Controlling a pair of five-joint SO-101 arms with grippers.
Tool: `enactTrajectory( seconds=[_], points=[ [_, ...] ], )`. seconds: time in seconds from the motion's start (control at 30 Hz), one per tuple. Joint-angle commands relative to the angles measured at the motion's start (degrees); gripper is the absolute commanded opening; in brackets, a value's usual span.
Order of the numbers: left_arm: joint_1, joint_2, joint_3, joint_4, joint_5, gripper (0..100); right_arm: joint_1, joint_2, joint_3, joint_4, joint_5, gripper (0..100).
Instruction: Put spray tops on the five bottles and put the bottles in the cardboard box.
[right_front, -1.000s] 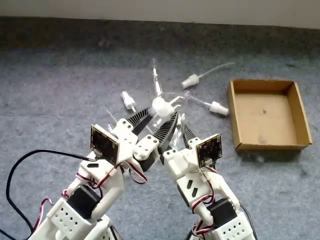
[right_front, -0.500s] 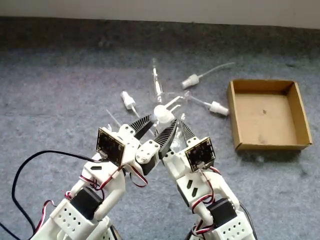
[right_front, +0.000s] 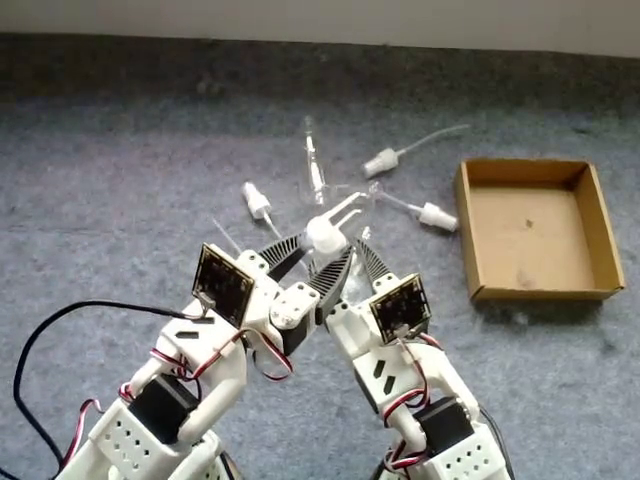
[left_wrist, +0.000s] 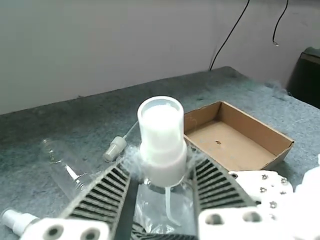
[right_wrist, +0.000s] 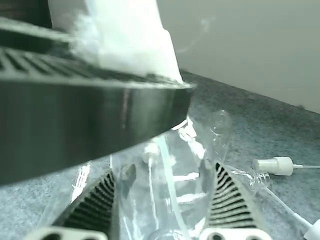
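White plastic marked the step in hand: the spray top (left_wrist: 161, 137) sat clenched at its collar between the ribbed jaws of the left end effector (left_wrist: 161, 170), raised above the grey bench (right_front: 120, 170) just ahead of both arms. Directly beneath it, the right end effector (right_wrist: 165, 182) was closed on a clear bottle (right_wrist: 172, 160), and the top's dip tube appeared to run down inside that bottle. Whether the collar was fully seated on the neck could not be told.

By my judgement this was the capping of one bottle, early in the task. No bottle was in the cardboard box (right_front: 540, 240) yet. Another bottle (right_front: 314, 165) and loose spray tops (right_front: 257, 201) lay on the bench beyond the arms.

The next move would call for pressing or twisting the top squarely down while the right arm kept the bottle steady. A tilt could jam the collar, and the slick bottle might slip in the grip.
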Motion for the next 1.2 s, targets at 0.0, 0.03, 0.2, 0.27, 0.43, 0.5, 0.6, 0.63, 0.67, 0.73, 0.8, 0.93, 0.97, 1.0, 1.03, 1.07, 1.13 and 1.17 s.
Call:
enactTrajectory(
  seconds=[0.0,0.03,0.2,0.27,0.43,0.5,0.6,0.63,0.67,0.73,0.8,0.93,0.97,1.0,1.03,1.07,1.13,1.17],
  points=[
    [-0.48,-0.31,-4.0,1.85,0.44,0,2.77,-0.92,8.22,-0.13,-0.7,9.5],
    [-0.92,-0.31,-4.0,1.23,0.44,0,2.77,-0.92,8.22,-0.13,-0.26,9.5],
    [-1.8,-0.22,-4.0,0.09,0.44,0,2.68,-0.92,8.22,-0.13,6.51,9.2],
    [-1.8,-0.22,-4.0,0.09,0.44,0,2.59,-0.92,8.22,-0.13,6.42,9.2],
    [-1.89,-0.22,-4.62,0.0,0.53,0,2.59,-0.92,8.22,-0.04,6.42,9.2],
    [-1.63,-0.22,-5.32,0.0,0.79,0,2.59,-0.92,8.22,0.04,6.51,9.2],
    [-1.54,-0.22,-5.93,0.0,0.79,0,2.59,-0.92,8.22,0.04,6.77,9.2],
    [-1.54,-0.22,-5.76,0.0,0.79,0,2.59,-0.92,8.22,0.04,6.77,9.2],
    [-1.54,-0.22,-5.67,0.0,0.79,0,2.59,-0.92,8.22,0.04,6.86,9.2],
    [-1.63,-0.22,-5.49,-0.09,0.79,0,2.59,-0.92,8.22,-0.04,6.86,9.2],
    [-1.54,-0.22,-5.14,-1.32,0.88,0,2.59,-0.92,8.31,-0.13,6.95,9.2],
    [-1.45,-0.22,-1.63,-5.54,0.88,1,2.59,-0.92,8.31,-0.13,6.95,9.2],
    [-1.45,-0.22,-0.66,-6.24,0.88,1,2.59,-0.92,8.31,-0.13,6.95,9.2],
    [-1.45,-0.22,0.31,-6.59,0.88,1,2.59,-0.92,8.31,-0.13,6.95,9.2],
    [-1.45,-0.22,1.1,-6.86,0.88,1,2.59,-0.92,8.4,-0.13,6.95,9.2],
    [-1.45,-0.22,1.63,-6.95,0.88,1,2.59,-0.92,8.4,-0.13,7.03,9.2],
    [-1.45,-0.22,1.71,-6.95,0.88,1,2.59,-0.92,8.31,-0.13,9.41,9.2],
    [-1.45,-0.22,1.36,-7.03,0.88,1,2.59,-0.92,8.22,-0.13,11.69,9.2]
  ],
)
